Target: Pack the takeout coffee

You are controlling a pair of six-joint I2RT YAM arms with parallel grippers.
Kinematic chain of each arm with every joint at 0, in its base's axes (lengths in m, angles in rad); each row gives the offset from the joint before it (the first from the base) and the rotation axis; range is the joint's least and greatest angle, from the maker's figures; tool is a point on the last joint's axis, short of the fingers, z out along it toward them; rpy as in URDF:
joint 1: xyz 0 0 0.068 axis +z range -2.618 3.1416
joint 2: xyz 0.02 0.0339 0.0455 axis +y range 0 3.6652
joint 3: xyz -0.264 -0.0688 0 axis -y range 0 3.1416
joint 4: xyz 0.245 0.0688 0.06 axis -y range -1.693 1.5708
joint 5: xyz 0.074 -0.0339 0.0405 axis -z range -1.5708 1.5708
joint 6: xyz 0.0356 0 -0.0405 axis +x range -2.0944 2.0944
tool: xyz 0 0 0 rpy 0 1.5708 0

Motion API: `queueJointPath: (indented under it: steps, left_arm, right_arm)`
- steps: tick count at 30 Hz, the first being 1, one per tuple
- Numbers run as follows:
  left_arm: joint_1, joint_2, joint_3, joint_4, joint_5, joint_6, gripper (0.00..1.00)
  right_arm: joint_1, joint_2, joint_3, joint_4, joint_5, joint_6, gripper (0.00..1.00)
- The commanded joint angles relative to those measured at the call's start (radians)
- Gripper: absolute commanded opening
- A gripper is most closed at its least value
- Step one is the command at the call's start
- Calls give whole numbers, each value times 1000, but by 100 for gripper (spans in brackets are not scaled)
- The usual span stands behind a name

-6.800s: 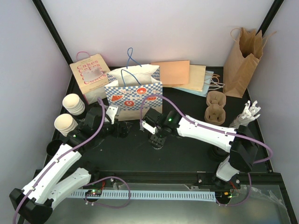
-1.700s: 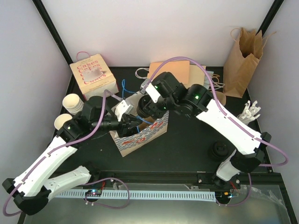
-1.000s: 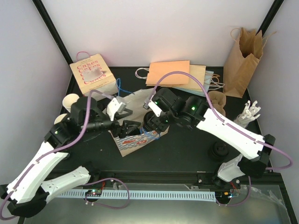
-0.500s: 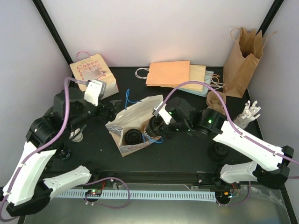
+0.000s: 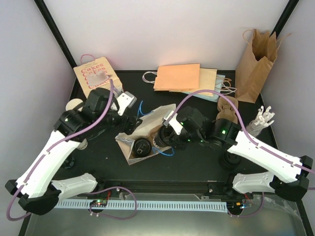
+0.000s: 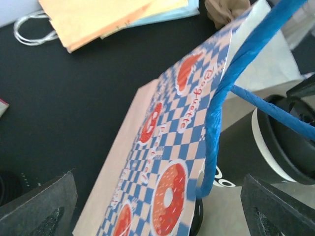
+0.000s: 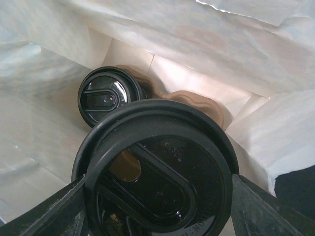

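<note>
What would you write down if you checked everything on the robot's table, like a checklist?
Surface: black table, no spills seen.
Job's things: lidded cup deep inside the checkered bag; second cup at its mouth.
Clutter: Cakes box, flat paper bags, brown bag, cup carrier.
Claws: left claw open at the bag's edge; right claw shut on the second cup.
Cables: purple cables loop over both arms.
Surroundings: white walls.

Log | my left arm (image 5: pixel 49 160), right arm (image 5: pixel 263 153): white shells, black joints | cables (image 5: pixel 204 91): purple | joint lights (image 5: pixel 222 131): green, apparently LEDs | my left gripper (image 6: pixel 160 209) fingers (image 6: pixel 37 211): dark grey
</note>
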Motion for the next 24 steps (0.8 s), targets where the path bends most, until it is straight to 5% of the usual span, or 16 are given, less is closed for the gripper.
queueJointPath:
  steps: [1, 6, 8, 12, 24]
  left_arm:
    - [5, 47, -34, 31, 99, 81, 92]
    - [3, 96, -37, 52, 159, 117, 76]
    - [3, 98, -38, 74, 144, 119, 58]
    - [0, 83, -37, 128, 132, 137, 5]
    - [-86, -23, -78, 286, 82, 265, 2]
  right_arm:
    - [12, -28, -3, 34, 12, -3, 57]
    - [15, -39, -9, 36, 25, -1, 57]
    - [17, -46, -18, 43, 31, 0, 57]
    - [25, -60, -41, 51, 49, 0, 56]
    - [263, -117, -169, 104, 302, 9, 56]
